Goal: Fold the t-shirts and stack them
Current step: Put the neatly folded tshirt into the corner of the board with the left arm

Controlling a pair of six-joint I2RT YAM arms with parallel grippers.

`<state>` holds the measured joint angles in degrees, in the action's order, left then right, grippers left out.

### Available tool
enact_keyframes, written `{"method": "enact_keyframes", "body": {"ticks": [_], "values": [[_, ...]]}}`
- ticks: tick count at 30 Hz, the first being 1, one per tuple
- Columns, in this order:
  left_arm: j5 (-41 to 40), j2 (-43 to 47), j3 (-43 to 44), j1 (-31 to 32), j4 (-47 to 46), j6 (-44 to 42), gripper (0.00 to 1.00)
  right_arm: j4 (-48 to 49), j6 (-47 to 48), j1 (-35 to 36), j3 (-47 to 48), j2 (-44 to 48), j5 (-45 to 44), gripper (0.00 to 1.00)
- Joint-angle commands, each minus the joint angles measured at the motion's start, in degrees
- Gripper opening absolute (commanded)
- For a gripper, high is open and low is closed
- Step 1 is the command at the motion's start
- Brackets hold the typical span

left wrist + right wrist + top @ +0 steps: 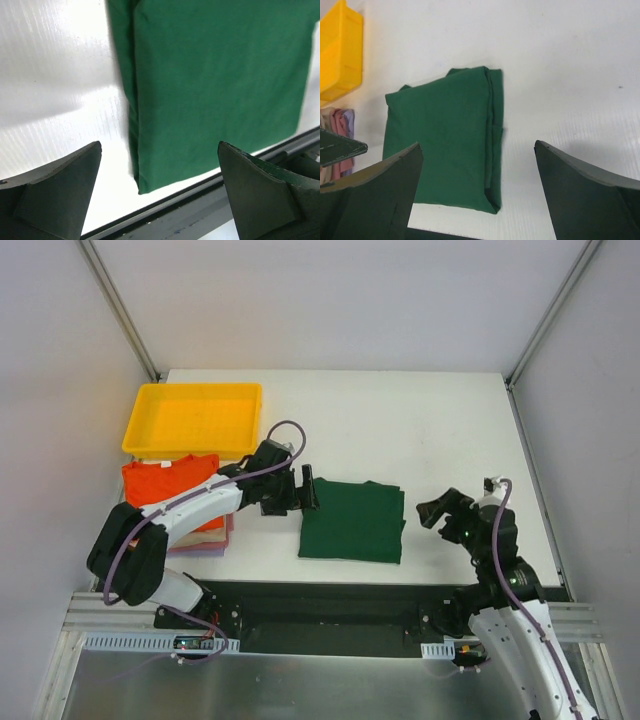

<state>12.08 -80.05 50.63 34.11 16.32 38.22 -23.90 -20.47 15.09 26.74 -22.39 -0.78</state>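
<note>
the green shirt [352, 520] lies folded in a neat rectangle. just off its left edge hangs the left gripper [304, 490], fingers spread wide and empty, probably lined up to lift it. the right gripper [441, 511], equally spread and empty, hovers to its right. further left, the orange shirt [165, 480] tops what seems a beige and pink pile [203, 543], partly hidden by the arm and likely the stack it should join.

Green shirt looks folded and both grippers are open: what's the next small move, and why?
Probably lower the left gripper onto the green t-shirt at its left edge and close. The gripper hovers open right beside that edge, the shirt lies folded, and the stack topped by the orange t-shirt sits on that side.
</note>
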Motion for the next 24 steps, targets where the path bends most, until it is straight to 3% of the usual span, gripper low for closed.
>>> {"method": "enact_keyframes", "body": {"ticks": [1, 9, 15, 20, 24], "values": [[-4.0, -4.9, 0.9, 1.5, -0.4, 1.9, 0.98, -1.3, -0.8, -0.2, -2.3, 4.5, 0.2, 0.96], [-6.9, -15.9, 4.4, 2.6, -0.7, 3.4, 0.82, -5.8, 2.2, -0.2, -0.2, 0.2, 3.7, 0.96], [-10.0, -20.3, 6.0, 6.8, 0.3, 4.4, 0.71, -6.2, 3.2, -0.2, -0.6, 0.1, 4.5, 0.96], [-20.4, -23.2, 7.7, 11.1, 8.6, 11.9, 0.62, -8.2, 3.6, -0.2, -0.6, 3.1, 1.3, 0.96], [-20.9, -26.6, 10.0, 12.2, 9.6, 13.4, 0.45, -8.3, 4.6, -0.3, -1.0, 4.6, 1.1, 0.96]]}}
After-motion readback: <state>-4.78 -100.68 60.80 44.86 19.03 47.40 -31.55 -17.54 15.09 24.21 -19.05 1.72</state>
